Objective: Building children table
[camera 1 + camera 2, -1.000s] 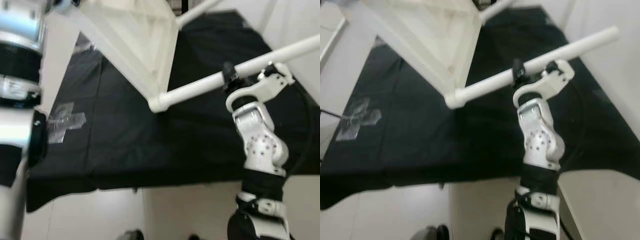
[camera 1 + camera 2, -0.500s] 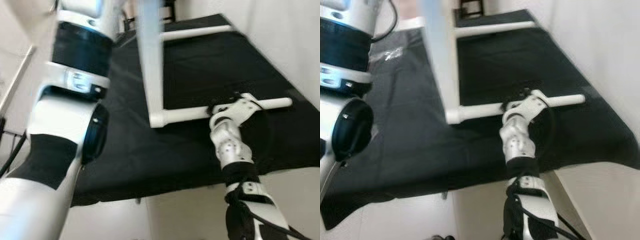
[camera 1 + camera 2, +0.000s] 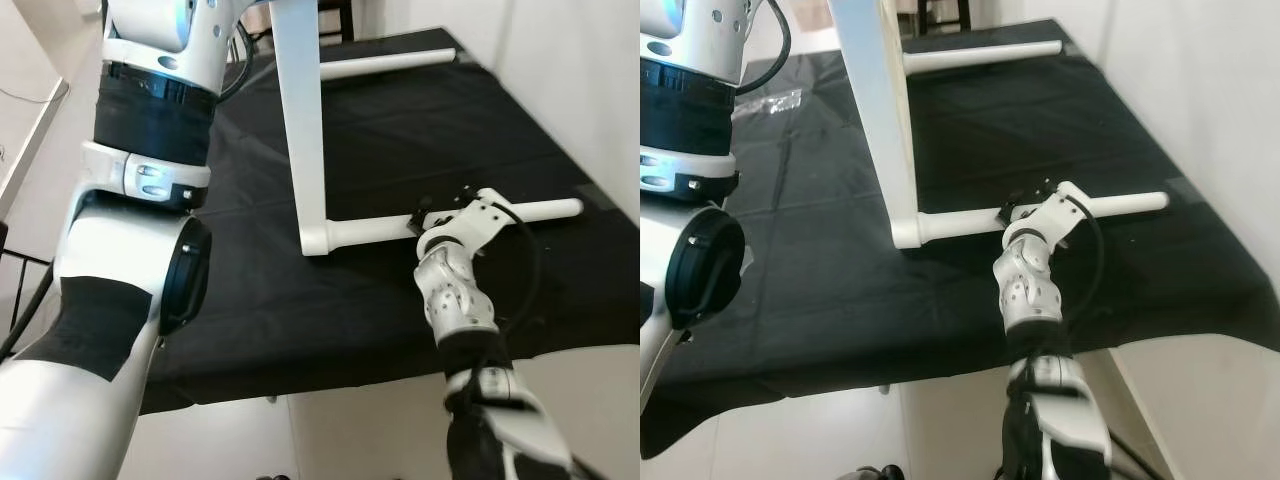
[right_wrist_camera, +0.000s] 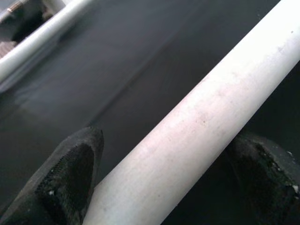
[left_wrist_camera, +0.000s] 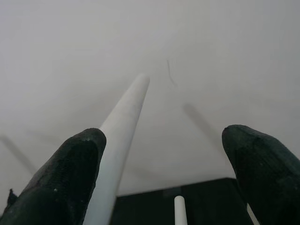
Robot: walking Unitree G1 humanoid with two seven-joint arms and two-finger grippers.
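- Your right gripper (image 3: 440,214) is open around the lower white table leg (image 3: 375,230), which lies level just above the black cloth (image 3: 250,300), likely to steady the tipped frame.
- The tabletop panel (image 3: 300,110) stands on edge just beyond that gripper.
- Your left gripper (image 5: 164,178), raised high, is spread apart and grasps nothing; another white leg (image 5: 123,126) runs past one finger (image 5: 65,183).

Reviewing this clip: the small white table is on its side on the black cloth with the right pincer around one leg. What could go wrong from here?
1. The right pincer straddles the near leg rather than visibly clamping it, so the leg could roll or slip if moved.
2. The tabletop stands on edge; a sideways push might topple it.
3. The black cloth hangs loose over the edge and may drag.
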